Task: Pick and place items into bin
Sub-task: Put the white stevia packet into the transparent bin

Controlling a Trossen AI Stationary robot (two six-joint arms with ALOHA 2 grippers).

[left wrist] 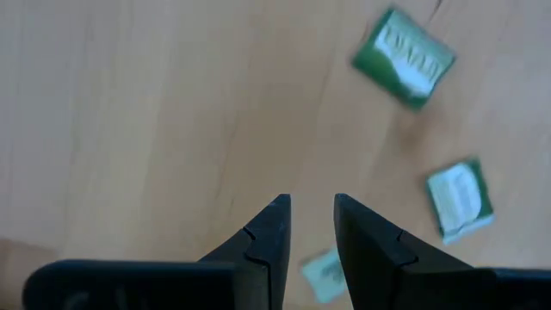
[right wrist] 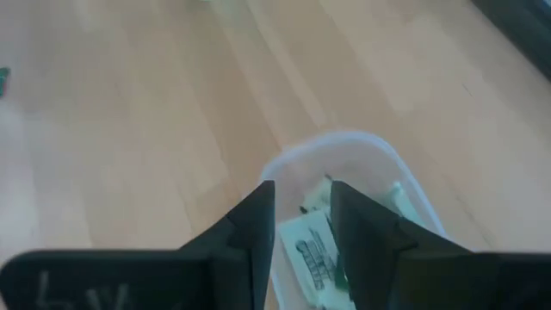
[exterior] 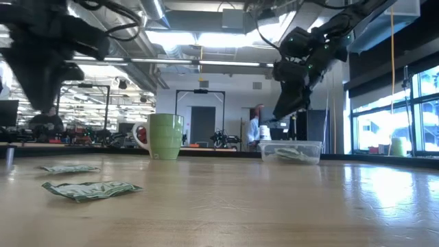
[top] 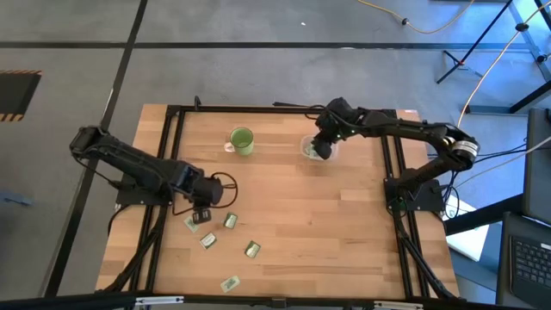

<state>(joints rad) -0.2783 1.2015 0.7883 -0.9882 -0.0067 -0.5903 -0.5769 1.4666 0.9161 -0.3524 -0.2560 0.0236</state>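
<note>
Packets (right wrist: 314,250) lie inside the clear bin (top: 312,148) at the table's far side; the right gripper (right wrist: 301,211) hangs just above it, jaws slightly parted, holding nothing. Five more packets (top: 231,221) lie scattered near the front left, where the left gripper (left wrist: 312,226) hovers above them, jaws narrowly apart and empty.
</note>
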